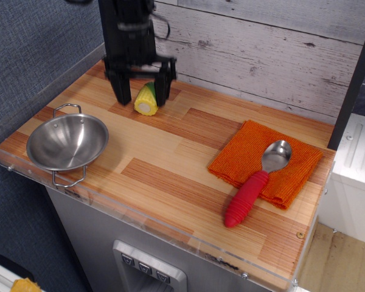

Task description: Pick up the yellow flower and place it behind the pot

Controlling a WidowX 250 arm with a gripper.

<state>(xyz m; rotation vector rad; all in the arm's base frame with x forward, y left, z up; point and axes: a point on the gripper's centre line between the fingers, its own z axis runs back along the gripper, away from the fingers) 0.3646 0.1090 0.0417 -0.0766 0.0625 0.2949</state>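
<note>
The yellow flower (146,100), a small toy corn cob with yellow kernels and a green husk end, lies on the wooden counter behind the pot, toward the back wall. The pot (67,142), a shiny steel bowl with two wire loop handles, stands at the front left corner. My black gripper (141,91) is open and hangs just above the corn. Its fingers (120,90) stand apart on either side of the corn and do not hold it.
An orange cloth (265,160) lies at the right with a red-handled metal spoon (254,183) on it. A clear acrylic rim (140,219) edges the counter's front and left. A plank wall (267,48) rises behind.
</note>
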